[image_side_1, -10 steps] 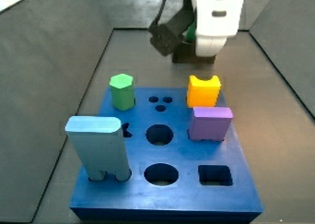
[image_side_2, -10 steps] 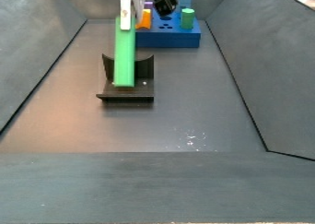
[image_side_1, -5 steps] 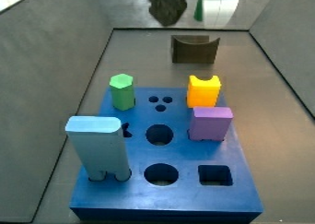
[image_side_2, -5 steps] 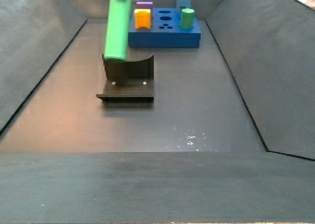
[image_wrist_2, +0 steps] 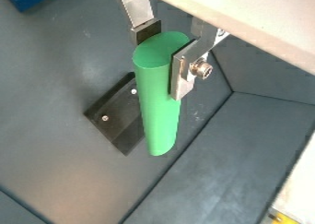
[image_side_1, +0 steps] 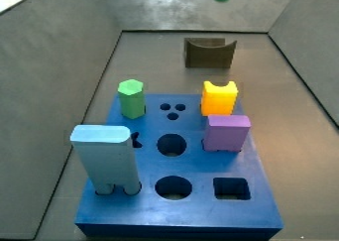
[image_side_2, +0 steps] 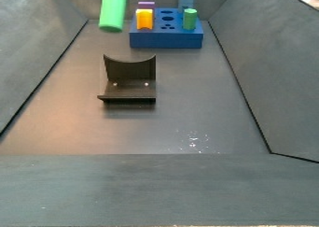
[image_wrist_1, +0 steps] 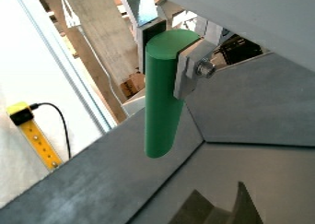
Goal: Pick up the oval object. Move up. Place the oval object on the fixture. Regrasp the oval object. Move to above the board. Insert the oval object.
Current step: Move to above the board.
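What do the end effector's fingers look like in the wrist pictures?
In both wrist views the end effector has flat silver metal plate fingers with dark pads on the inner faces. One finger carries a round silver screw head on its outer side. Above them sits a pale, whitish housing. No cables or printed markings are visible on it.

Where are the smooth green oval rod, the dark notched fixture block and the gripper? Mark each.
Green oval rod [image_wrist_2: 157,99], wrist view, mid-shaft.
Dark fixture [image_side_2: 129,74], side view, upright back wall.
Gripper [image_wrist_2: 164,43], wrist view, between fingertips, clamped on the rod's top.
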Controlling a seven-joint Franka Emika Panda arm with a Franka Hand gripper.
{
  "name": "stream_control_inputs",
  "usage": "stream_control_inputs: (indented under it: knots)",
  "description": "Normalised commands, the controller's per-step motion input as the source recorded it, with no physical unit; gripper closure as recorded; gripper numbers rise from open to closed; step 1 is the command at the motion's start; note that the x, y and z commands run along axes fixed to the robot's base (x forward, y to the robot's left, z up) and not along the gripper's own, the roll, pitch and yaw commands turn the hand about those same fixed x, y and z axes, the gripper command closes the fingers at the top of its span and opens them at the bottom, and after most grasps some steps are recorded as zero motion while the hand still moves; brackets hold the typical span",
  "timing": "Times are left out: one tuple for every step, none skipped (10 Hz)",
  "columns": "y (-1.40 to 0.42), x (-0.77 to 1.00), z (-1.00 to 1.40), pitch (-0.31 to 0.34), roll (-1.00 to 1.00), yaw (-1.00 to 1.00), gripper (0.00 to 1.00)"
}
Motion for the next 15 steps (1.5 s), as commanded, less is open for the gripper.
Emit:
stream_control_inputs:
  knots:
    - [-0.04, 0.01, 0.63, 0.216, -0.02, 0.08, 1.0]
    - [-0.03, 0.02, 0.48, 0.212, -0.02, 0.1, 1.0]
    - [-0.03, 0.02, 0.32, 0.198, -0.02, 0.12, 1.0]
    - [-1.0, -0.67, 0.36, 0.13, -0.51, 1.0, 1.0]
    - [-1.0, -0.66, 0.34, 0.118, -0.5, 1.0, 1.0]
    - [-1.0, -0.65, 0.36, 0.09, -0.49, 1.0, 1.0]
    - [-1.0, -0.64, 0.35, 0.062, -0.49, 1.0, 1.0]
    - [-1.0, -0.63, 0.36, 0.026, -0.47, 1.0, 1.0]
    - [-1.0, -0.62, 0.37, -0.003, -0.46, 1.0, 1.0]
    - [-0.88, -0.54, 0.33, -0.028, -0.45, 1.0, 1.0]
    - [-0.52, -0.31, 0.21, -0.062, -0.44, 1.0, 1.0]
    - [-0.31, -0.18, 0.14, -0.085, -0.43, 1.0, 1.0]
    - [-0.15, -0.08, 0.08, -0.118, -0.42, 1.0, 1.0]
    - [-0.09, -0.05, 0.06, -0.144, -0.4, 1.0, 1.0]
    - [-0.04, -0.04, 0.03, -0.173, -0.39, 1.0, 1.0]
